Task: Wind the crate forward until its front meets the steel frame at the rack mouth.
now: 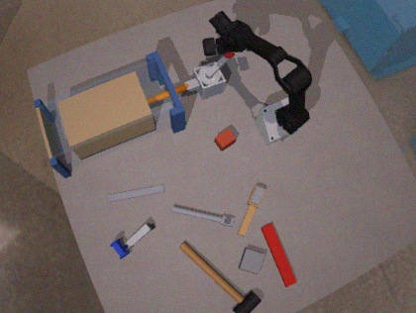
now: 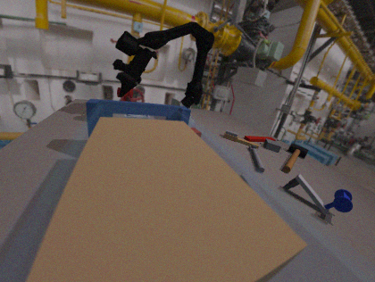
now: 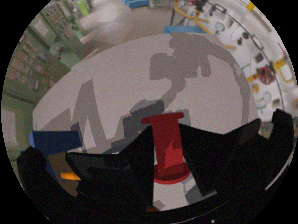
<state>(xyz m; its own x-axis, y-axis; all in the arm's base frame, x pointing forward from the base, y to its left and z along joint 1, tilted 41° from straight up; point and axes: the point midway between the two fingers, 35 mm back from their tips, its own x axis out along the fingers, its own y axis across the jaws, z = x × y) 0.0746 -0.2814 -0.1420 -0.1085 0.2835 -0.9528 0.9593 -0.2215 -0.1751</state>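
At the left, the crate [image 1: 106, 111] [image 2: 165, 192] lies flat inside the cubby, apart from the steel frame [image 1: 167, 94] [image 2: 138, 110]. An orange strap [image 1: 168, 94] [image 3: 70, 176] runs right from it towards the winch [image 1: 210, 80]. Right of the crate, above the bench [image 1: 198, 168] [image 2: 40, 129] [image 3: 130, 65], the gripper [image 1: 225, 53] [image 2: 121, 93] [image 3: 161, 127] is closed around the red knob [image 1: 229, 54] [image 3: 169, 150] of the handle, whose light arm [image 1: 218, 66] slants down-left to the winch.
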